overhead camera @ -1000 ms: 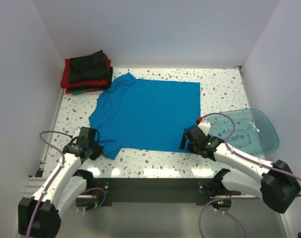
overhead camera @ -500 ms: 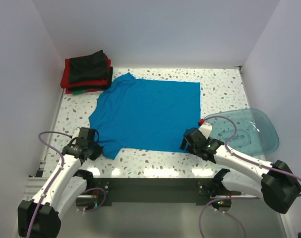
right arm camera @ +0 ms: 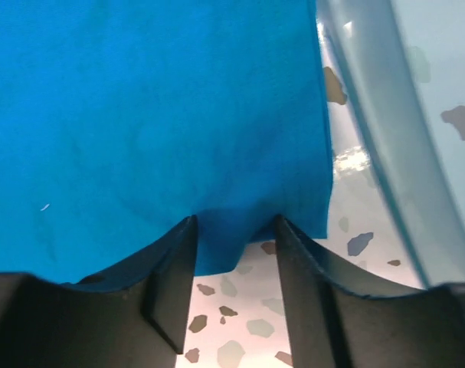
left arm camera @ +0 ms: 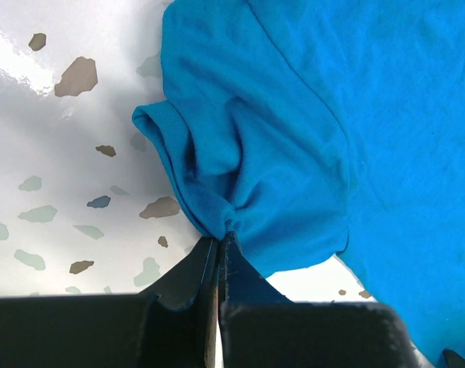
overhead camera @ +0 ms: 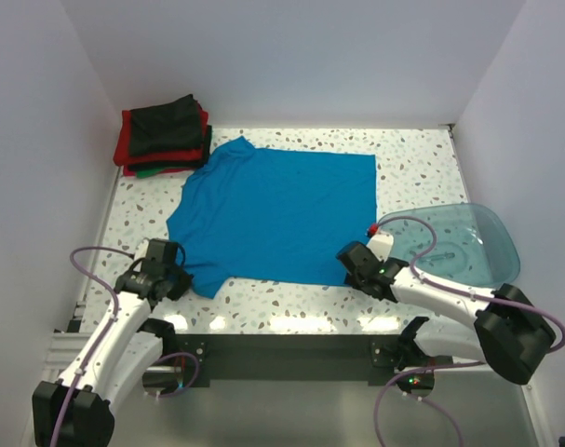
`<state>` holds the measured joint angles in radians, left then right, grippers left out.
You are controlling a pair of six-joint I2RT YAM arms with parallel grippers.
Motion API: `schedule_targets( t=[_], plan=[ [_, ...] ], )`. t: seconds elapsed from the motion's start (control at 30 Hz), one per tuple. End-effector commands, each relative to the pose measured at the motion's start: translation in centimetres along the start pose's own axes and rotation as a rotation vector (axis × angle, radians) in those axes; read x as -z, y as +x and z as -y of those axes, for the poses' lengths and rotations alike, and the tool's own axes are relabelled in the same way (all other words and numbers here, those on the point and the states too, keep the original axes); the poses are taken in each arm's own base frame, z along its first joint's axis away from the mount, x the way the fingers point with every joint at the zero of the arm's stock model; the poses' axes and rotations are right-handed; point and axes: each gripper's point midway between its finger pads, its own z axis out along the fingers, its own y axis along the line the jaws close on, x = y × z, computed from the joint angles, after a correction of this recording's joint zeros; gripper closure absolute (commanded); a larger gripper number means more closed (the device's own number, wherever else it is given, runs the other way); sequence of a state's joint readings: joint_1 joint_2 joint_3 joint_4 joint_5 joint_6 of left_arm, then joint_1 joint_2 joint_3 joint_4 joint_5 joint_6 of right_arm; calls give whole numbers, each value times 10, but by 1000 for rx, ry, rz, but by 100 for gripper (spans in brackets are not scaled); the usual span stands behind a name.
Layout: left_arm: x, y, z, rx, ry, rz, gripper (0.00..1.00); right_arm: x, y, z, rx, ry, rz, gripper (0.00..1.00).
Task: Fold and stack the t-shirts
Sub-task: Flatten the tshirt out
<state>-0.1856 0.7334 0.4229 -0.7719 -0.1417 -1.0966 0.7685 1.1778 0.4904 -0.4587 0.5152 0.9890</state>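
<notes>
From the top camera, we are seeing the blue t-shirt point(overhead camera: 277, 214) lying spread flat on the speckled table point(overhead camera: 422, 163), collar towards the far left. The folded t-shirts point(overhead camera: 164, 138), dark ones over red, are sitting stacked in the far left corner, just clear of the blue one's collar. The left gripper point(overhead camera: 180, 277) is resting at the near left sleeve. The right gripper point(overhead camera: 347, 265) is sitting at the shirt's near right corner. A translucent tub point(overhead camera: 473, 244) is lying just to the right of that gripper.

From the left wrist, we are watching the left gripper point(left arm camera: 219, 247) with its two fingers clenched tight together on the edge of the sleeve. The blue t-shirt point(left arm camera: 293, 123) is puckering into folds that run to the pinch. The cloth around it is lying on the table point(left arm camera: 56, 153).

From the right wrist, we are looking at the right gripper point(right arm camera: 232, 234) with its fingers standing apart, one on each side of a short stretch of the side edge. The blue t-shirt point(right arm camera: 155, 100) is reaching down into the gap between them. The fingers are not pressing the cloth together. The shirt's corner is lying just right of the right-hand finger, and the tub point(right arm camera: 370, 100) wall is running close beside the shirt's bottom hem, over the table point(right arm camera: 240, 322).
</notes>
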Motion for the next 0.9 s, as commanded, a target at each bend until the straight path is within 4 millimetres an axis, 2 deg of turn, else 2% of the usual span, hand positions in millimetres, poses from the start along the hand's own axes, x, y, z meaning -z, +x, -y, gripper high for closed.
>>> schedule_targets(
  t=[0.0,0.13,0.17,0.23,0.27,0.37,0.4,0.67,0.73,0.87],
  plan=[
    [11,-9,13,-3,45,27,100,-5,16,17,-12,53,-35,56],
    [16,-12,20,-6,69,29,100,-2,10,17,1,64,-21,67],
    [17,-13,23,-6,79,29,100,0,6,16,2,64,-12,74],
    [19,-16,27,-8,90,36,100,2,0,15,6,64,7,81],
    [20,-17,30,-7,99,38,100,5,-5,12,9,59,16,89],
    [24,-23,42,-11,133,46,100,11,-18,6,22,50,44,100],
    [27,-28,52,-13,160,57,100,12,-23,5,26,52,59,100],
    [27,-48,88,-41,195,74,100,27,-70,-14,36,69,167,100],
    [27,-54,97,-44,203,85,100,27,-78,-17,45,85,182,100],
    [29,-73,117,-49,212,130,100,27,-108,-26,40,94,213,100]
  ],
)
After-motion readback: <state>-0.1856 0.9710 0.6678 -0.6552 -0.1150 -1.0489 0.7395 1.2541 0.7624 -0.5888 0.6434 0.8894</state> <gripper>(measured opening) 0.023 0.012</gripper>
